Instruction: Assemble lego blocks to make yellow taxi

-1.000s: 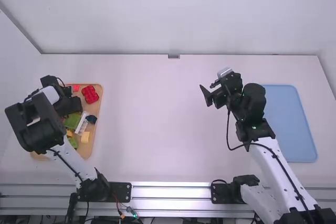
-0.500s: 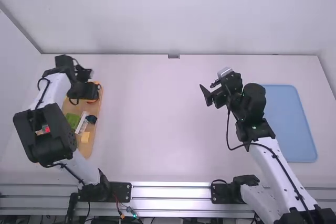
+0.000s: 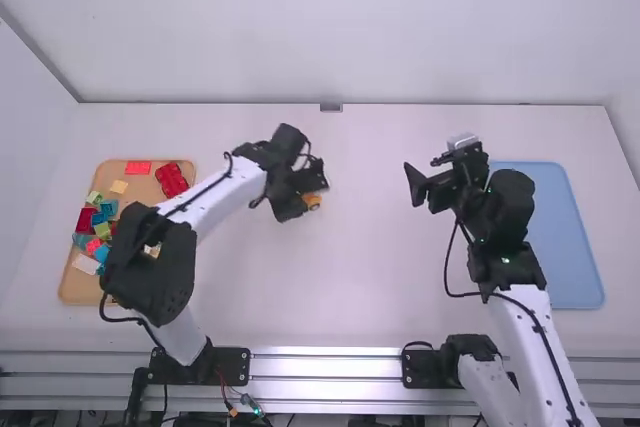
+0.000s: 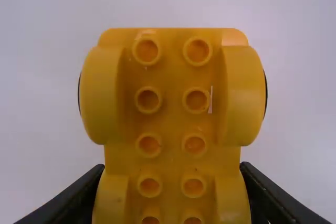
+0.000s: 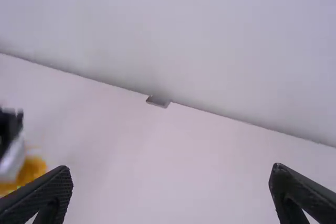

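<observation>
- High view: your left end effector [image 3: 305, 196] is over the middle of the surface [image 3: 365, 277], fingers clamped on the yellow wheeled base [image 3: 313, 202].
- Same view: wooden tray [image 3: 84, 293] with the loose blocks sits near 9 o'clock from the base. Your right end effector [image 3: 423, 164] is well apart, between 2 and 3 o'clock. Left arm is the one in reach. Can't tell here if the base touches the surface; long axis mostly hidden too.
- Left wrist view: use this for the axis. You've got a finger on each long side, so the pinch goes across the width. Long axis is square to the pinch and runs out past the fingertips. Studs face the camera, so I'd call it right side up for building.
- Right wrist view: right end effector's fingers are wide apart with nothing between them. Base shows out beyond one finger, beside the left end effector; it's off to the side of your right grasp, not lined up with it.
- My read: step is placing the base as the taxi's bottom. Lower with the left, keep it flat, then open evenly. Uneven release could twist the long axis, and the next block would miss the studs.
</observation>
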